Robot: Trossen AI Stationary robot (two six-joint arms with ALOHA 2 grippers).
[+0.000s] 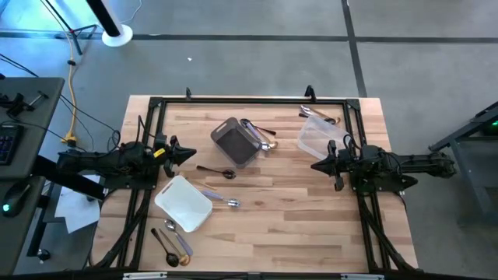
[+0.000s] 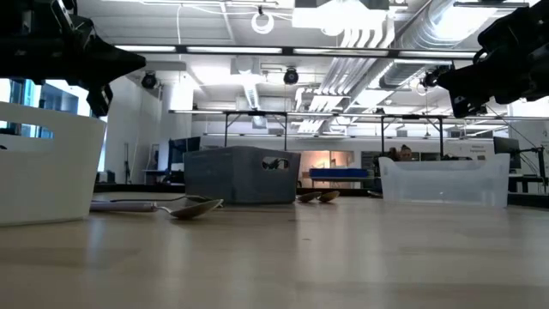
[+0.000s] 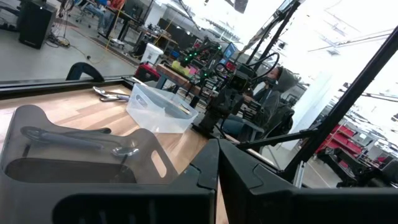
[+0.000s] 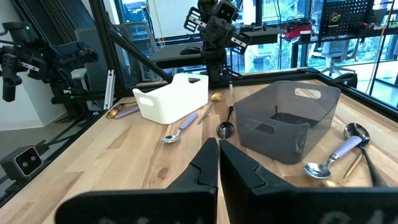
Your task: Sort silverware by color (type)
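Silverware [image 1: 226,173] scattered on table [image 1: 280,225] — pieces by grey bin [image 1: 236,142] at 12, white tray [image 1: 184,203] at 8, clear tub [image 1: 317,137] at 2. Left gripper [image 1: 189,153] at 9, right gripper [image 1: 317,166] at 3 — both clenched, empty, above tabletop.

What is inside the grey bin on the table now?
The grey bin looks empty where the right wrist view sees in. Its near wall hides part of the floor, so a utensil lying there cannot be excluded.

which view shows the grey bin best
The right wrist view: the grey bin is close, its open inside and handle slots visible. The high view shows it small from above, the low view only one wall, the left wrist view part of it.
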